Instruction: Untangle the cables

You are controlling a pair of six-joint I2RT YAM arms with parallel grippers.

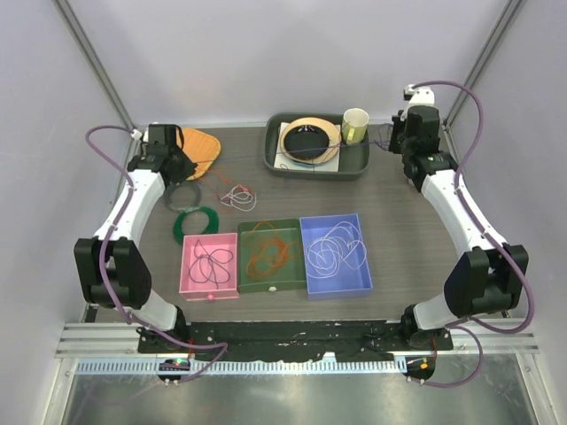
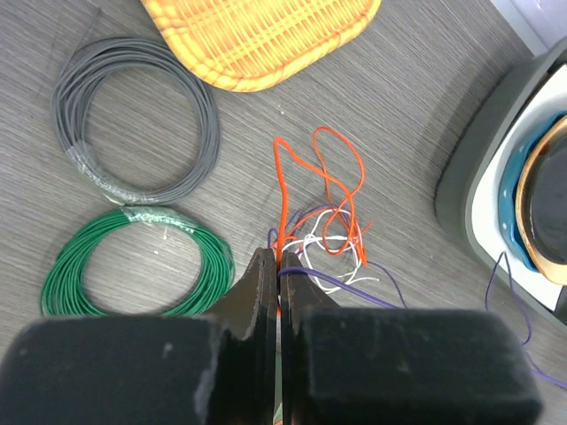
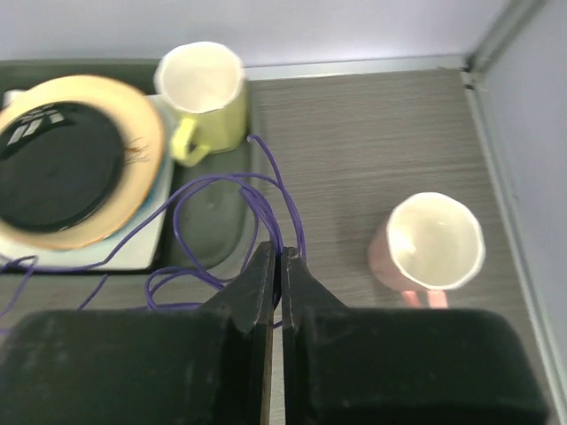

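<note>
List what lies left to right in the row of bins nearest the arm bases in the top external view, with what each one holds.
pink bin holding a dark cable → green bin holding an orange cable → blue bin holding a white cable

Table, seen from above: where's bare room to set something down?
Bare wood lies right of the blue bin, toward the right arm, and between that bin and the tray. Crowded: far left, where basket, wire coils and tangled cables bunch.
</note>
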